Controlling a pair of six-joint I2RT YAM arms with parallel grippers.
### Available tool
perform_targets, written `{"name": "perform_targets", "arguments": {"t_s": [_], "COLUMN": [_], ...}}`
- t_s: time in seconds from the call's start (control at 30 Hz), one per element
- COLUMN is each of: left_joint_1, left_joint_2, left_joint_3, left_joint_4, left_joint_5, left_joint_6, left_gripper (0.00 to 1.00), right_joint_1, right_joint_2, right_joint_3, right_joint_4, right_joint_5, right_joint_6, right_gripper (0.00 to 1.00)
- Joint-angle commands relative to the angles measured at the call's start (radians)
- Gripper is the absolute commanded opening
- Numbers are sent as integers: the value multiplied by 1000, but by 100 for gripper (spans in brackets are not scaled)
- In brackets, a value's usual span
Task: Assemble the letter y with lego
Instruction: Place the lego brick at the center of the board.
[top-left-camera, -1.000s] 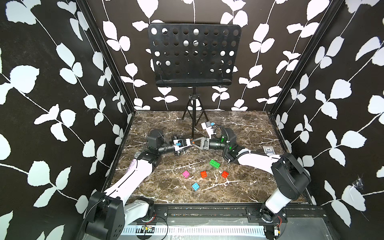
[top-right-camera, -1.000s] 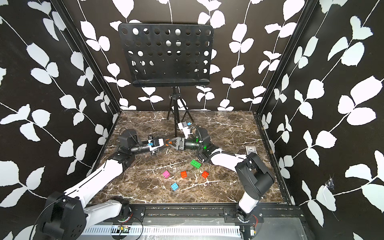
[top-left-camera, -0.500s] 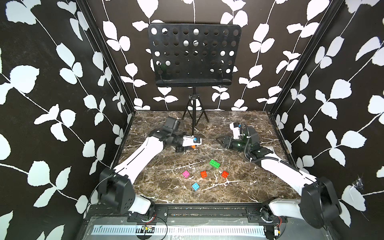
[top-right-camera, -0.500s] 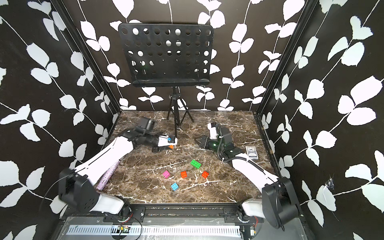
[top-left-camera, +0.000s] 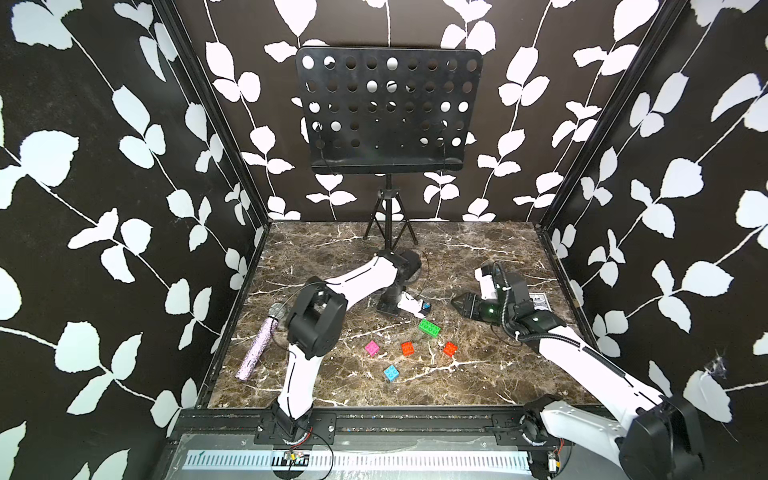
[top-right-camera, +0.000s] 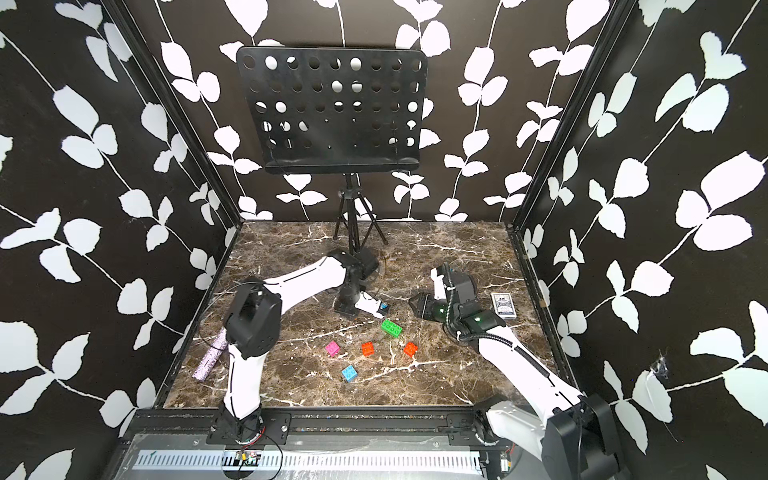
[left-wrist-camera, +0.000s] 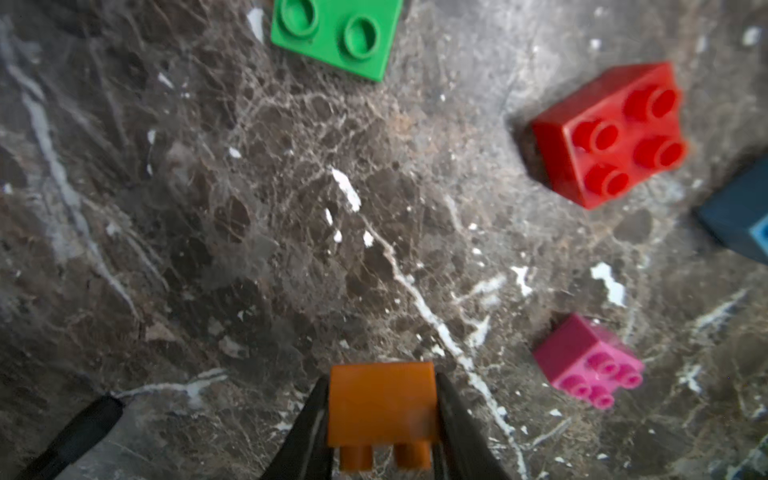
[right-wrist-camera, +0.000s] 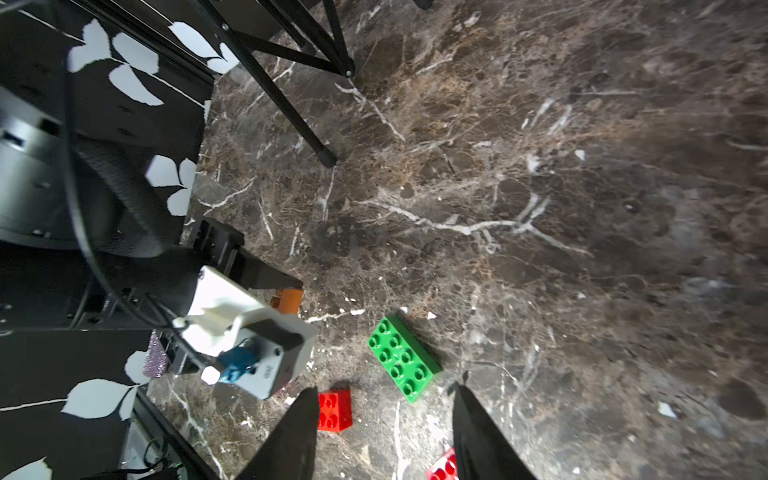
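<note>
My left gripper (left-wrist-camera: 382, 415) is shut on a brown-orange lego brick (left-wrist-camera: 382, 409), held low over the marble floor to the left of the green brick (top-left-camera: 429, 327). In the right wrist view the same orange brick (right-wrist-camera: 286, 300) peeks out under the left wrist camera. Loose on the floor lie the pink (top-left-camera: 372, 348), orange-red (top-left-camera: 407, 348), red (top-left-camera: 449, 348) and light blue (top-left-camera: 391, 372) bricks. My right gripper (top-left-camera: 457, 300) hovers to the right of the green brick (right-wrist-camera: 403, 357), open and holding nothing. No joined letter y is in view.
A black music stand (top-left-camera: 388, 112) on a tripod stands at the back centre. A glittery microphone (top-left-camera: 259, 345) lies along the left wall. A blue-patterned card box (top-left-camera: 539, 300) sits near the right wall, behind the right arm.
The two grippers met at mid-floor a second ago. The left arm has since swung round to the back and lowered the orange brick; the right gripper drew back rightward and opened wider.
</note>
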Motion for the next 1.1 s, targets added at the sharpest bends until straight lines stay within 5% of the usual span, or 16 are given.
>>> {"name": "perform_targets", "arguments": {"t_s": [0.0, 0.23, 0.53, 0.77, 1.07], "left_joint_1": [-34, -57, -53, 59, 363], "left_joint_2": [38, 108, 70, -98, -434], "left_joint_3": [51, 84, 90, 42, -356], "left_joint_4": [-56, -53, -25, 28, 337], "left_joint_5": [-83, -129, -100, 156, 474], "left_joint_6": [-43, -74, -143, -336, -733], "left_gripper": [31, 40, 71, 73, 72], "right_joint_1": [-4, -4, -4, 32, 164], "right_joint_2": [-28, -34, 22, 122, 292], "right_joint_3": [-8, 8, 68, 181, 277], "right_joint_4": [-45, -92, -153, -223, -305], "right_joint_5": [41, 39, 16, -5, -51], "right_joint_6": [-30, -73, -172, -396, -882], "right_gripper": [51, 52, 55, 53, 52]}}
